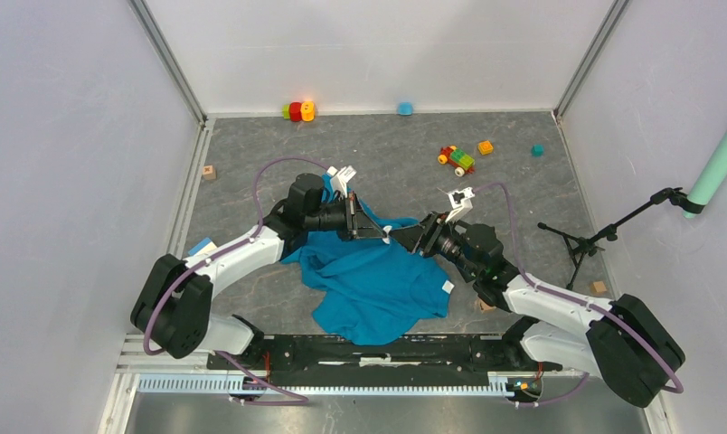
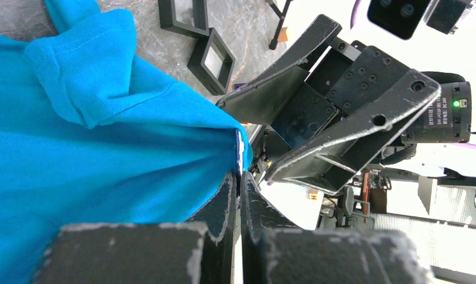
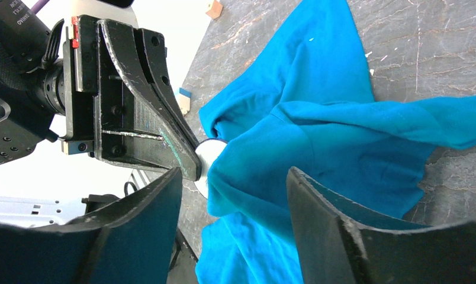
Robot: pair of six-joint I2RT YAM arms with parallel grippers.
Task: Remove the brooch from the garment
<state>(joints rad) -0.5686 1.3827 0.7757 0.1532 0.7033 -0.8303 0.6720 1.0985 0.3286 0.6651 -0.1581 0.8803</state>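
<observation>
Left end effector (image 2: pixel 240 180), fingers pressed together, pinches the brooch (image 3: pixel 207 155), a small pale-looking disc at its tips, on a raised fold of the blue garment (image 3: pixel 318 136). Right end effector (image 3: pixel 234 177) faces it tip to tip, fingers spread wide either side of that fold. The rest of the garment lies crumpled on the grey tabletop (image 3: pixel 413 47) beneath both.

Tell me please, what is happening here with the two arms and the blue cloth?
The left gripper is shut on a raised fold of the blue garment, right at the brooch, a small round disc that looks pale here. The right gripper is open, its fingers spread towards that spot. The brooch is not yet off the garment.
</observation>
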